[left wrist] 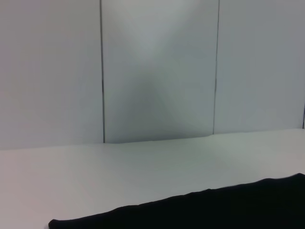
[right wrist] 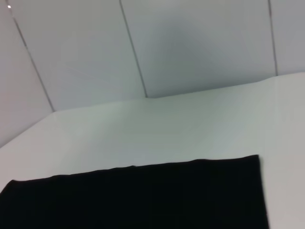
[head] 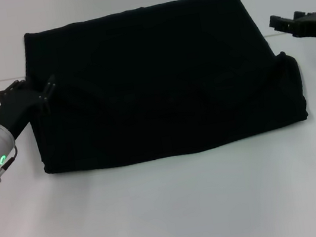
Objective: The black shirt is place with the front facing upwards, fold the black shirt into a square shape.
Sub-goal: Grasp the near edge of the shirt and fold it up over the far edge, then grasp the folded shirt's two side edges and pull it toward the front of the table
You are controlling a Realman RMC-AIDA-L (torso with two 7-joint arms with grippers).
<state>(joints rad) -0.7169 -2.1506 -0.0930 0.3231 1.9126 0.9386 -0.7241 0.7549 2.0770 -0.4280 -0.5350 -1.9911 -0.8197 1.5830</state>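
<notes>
White tabletop point(head: 173, 212) fills the head view, with pale wall panels point(left wrist: 157, 71) behind it in both wrist views. We see the black shirt point(head: 158, 82) lying across the middle of the frame, folded into a broad, roughly rectangular block with its right edge rounded and doubled over; no print or label shows on the upward face.

At the left-middle of the frame, our left gripper point(head: 38, 92) sits at the shirt's left edge, its two black fingers spread a little apart and overlapping the cloth. We cannot tell whether any fabric is pinched between them.

At the upper right, our right gripper point(head: 287, 20) hangs just beyond the shirt's far right corner, apart from the cloth, its fingers parted with nothing between them.

Both wrist views show only a strip of the shirt's edge on the tabletop.
</notes>
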